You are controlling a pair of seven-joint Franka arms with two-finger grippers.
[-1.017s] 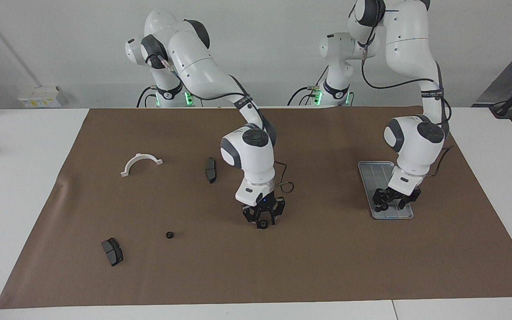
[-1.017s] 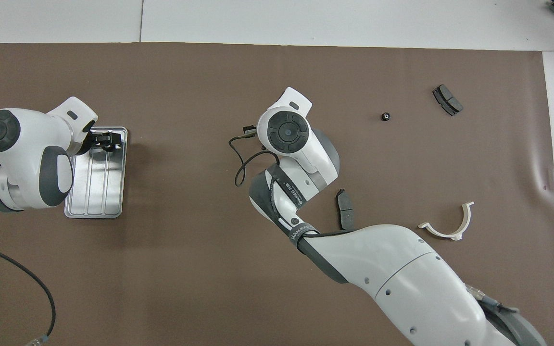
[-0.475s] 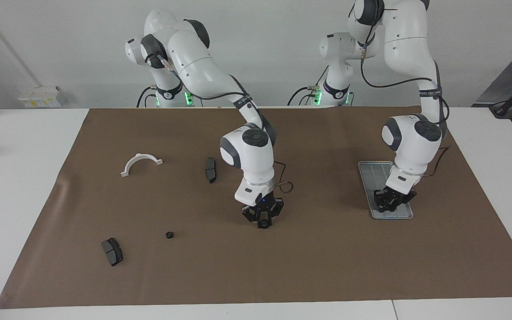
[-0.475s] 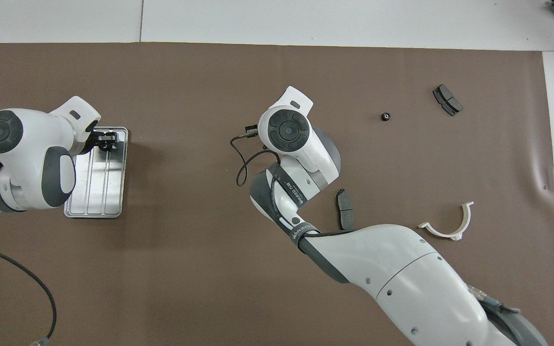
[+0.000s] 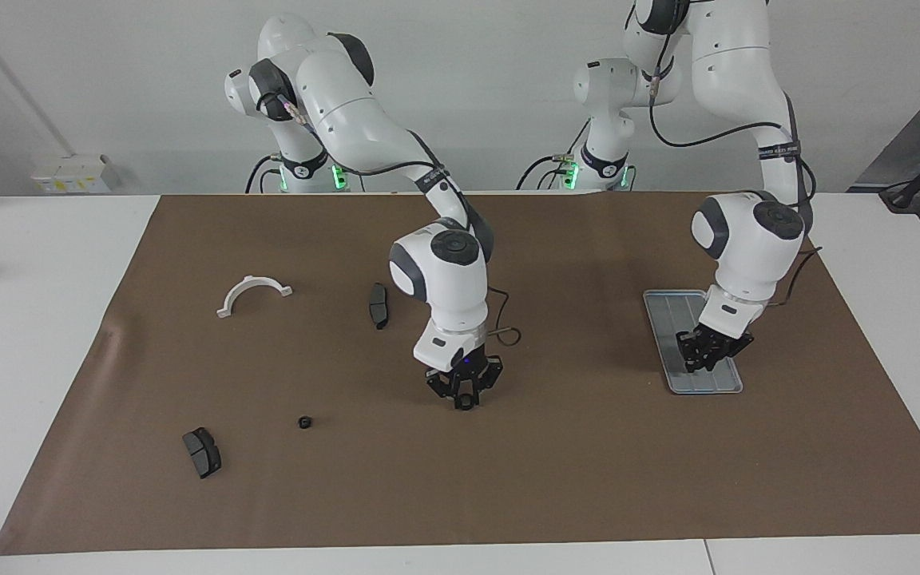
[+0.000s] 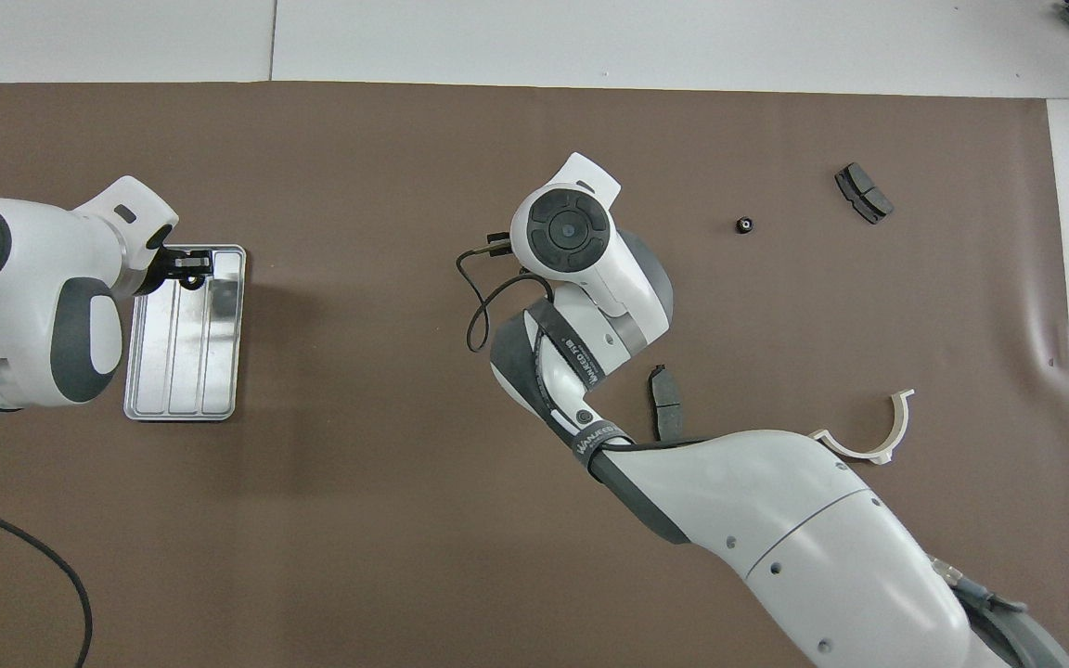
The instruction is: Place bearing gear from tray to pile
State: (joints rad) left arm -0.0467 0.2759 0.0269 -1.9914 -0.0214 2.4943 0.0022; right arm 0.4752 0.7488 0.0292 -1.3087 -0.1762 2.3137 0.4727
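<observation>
The silver tray (image 5: 672, 307) lies on the brown mat at the left arm's end, also in the overhead view (image 6: 182, 371). My left gripper (image 5: 707, 358) hangs just above the tray's end farther from the robots, shut on a small dark bearing gear (image 6: 189, 276). My right gripper (image 5: 460, 399) hangs low over the middle of the mat; its wrist hides it from overhead. The pile lies toward the right arm's end: a white half-ring bracket (image 5: 252, 294), two dark brake pads (image 5: 378, 305) (image 5: 202, 452), and a small black bearing gear (image 5: 305, 422) on the mat.
The brown mat (image 5: 588, 479) covers most of the white table. A cable loop hangs from the right wrist (image 5: 508, 331). The brake pad nearer the robots lies close to the right arm's forearm (image 6: 666, 404).
My left gripper closed in the tray, then rose a little. My right gripper drifted slightly toward the right arm's end.
</observation>
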